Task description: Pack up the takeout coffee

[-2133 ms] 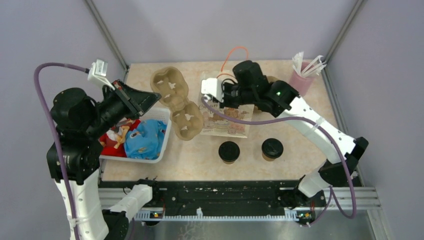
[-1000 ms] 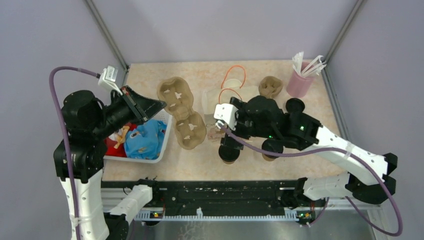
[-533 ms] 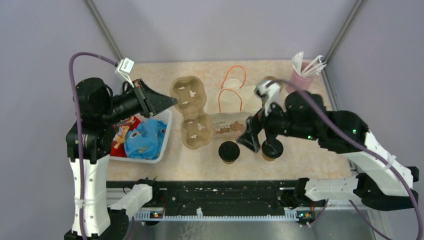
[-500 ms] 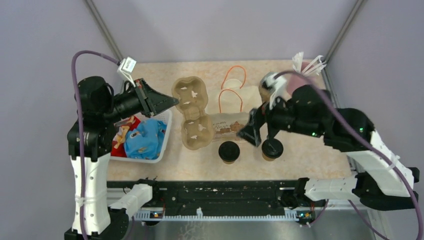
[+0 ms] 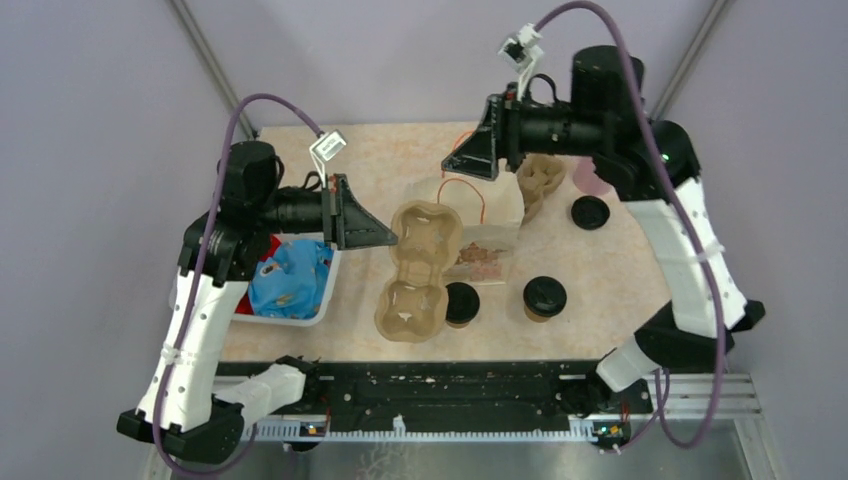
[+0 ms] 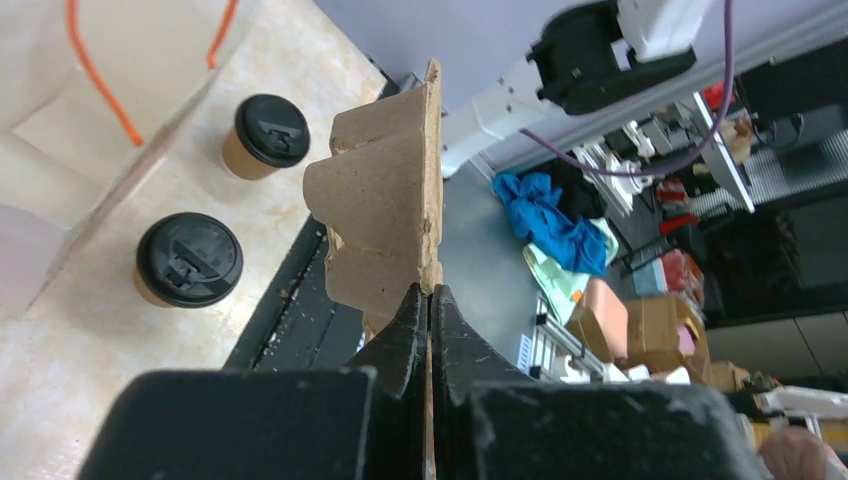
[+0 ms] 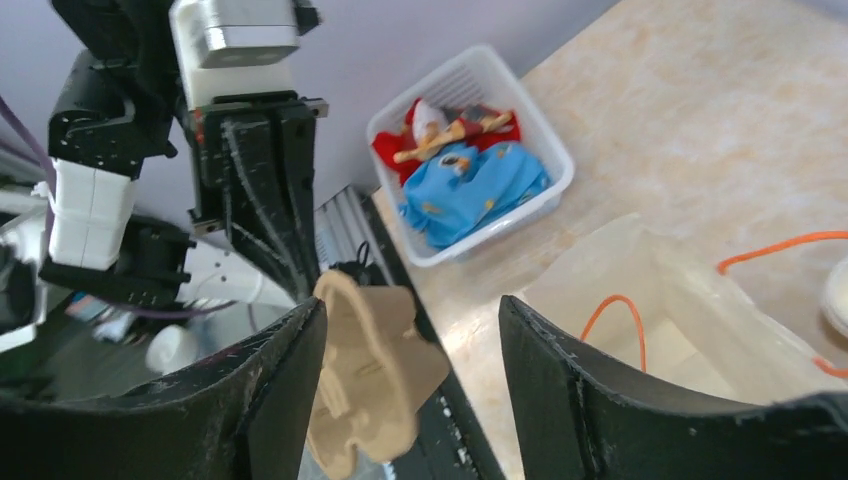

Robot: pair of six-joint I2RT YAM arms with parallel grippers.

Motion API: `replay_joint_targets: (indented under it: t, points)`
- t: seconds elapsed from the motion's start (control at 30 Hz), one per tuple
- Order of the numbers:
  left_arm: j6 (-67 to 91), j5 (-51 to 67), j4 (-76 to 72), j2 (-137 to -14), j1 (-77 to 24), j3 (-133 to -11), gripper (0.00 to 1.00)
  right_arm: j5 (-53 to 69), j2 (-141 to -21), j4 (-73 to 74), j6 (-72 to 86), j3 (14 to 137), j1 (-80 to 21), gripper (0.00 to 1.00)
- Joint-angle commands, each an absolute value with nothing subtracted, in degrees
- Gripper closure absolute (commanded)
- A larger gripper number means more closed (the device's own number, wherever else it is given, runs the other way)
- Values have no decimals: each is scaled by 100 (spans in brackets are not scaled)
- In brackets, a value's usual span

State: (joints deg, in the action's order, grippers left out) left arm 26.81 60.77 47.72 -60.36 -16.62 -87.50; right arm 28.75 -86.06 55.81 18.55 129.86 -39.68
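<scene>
The left gripper (image 6: 428,305) is clenched on the thin edge of one brown moulded-pulp cup carrier (image 5: 415,270), both fingers pressed flat against the rim. The carrier hangs in the air, tilted, over the near middle of the beige speckled table (image 5: 620,290). Two of its wells face up in the top view.

The right gripper (image 7: 412,312) is released. Its two fingers stand wide apart with nothing between them, raised above the far side of the table.

Below the right gripper stands one pale, translucent carry bag (image 5: 490,215) with two orange loop handles, its mouth open upward.

The takeout coffee is two small brown paper cups, each with a round black plastic lid, and both stand on the table near the front edge. The left cup (image 5: 465,302) is partly hidden under the near end of the raised carrier. The right cup (image 5: 545,297) stands clear, a little apart from the left one. Neither is in the bag or in the carrier.

A second, smaller brown pulp piece (image 5: 540,185) lies just beyond the bag on its right. A third black round lid (image 5: 590,212) sits near it, and I cannot tell whether a cup is under it.

One white slatted plastic basket (image 5: 300,315) sits at the left of the table. It holds a blue cloth (image 5: 290,280) and some red items.
</scene>
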Motion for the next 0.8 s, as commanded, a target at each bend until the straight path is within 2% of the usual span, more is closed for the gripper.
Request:
replay_joint_targets:
  t: [0.0,0.1,0.37,0.6,0.77]
  points:
    - [2391,6331,4627,-6137,-2011,-8748,100,5002,-8946,5264,2031,12908,-3656,37]
    - [2434,6416,4581,-6245,-2147,-8759,100,5451,-8683,4854,2252,12118,-3642,36]
    - [2383,6366,4629,-6315,-2342,-8666,100,6270,-7930,3554,3032,10335,-3590,52]
    - [2372,6347,4640,-6332,-2404,-8689,100,6476,-7771,3160,3366,9849,-3586,69]
    - [2373,6352,4649,-6330,-2430,-8747,100,6466,-7853,3276,3277,9839,-3583,69]
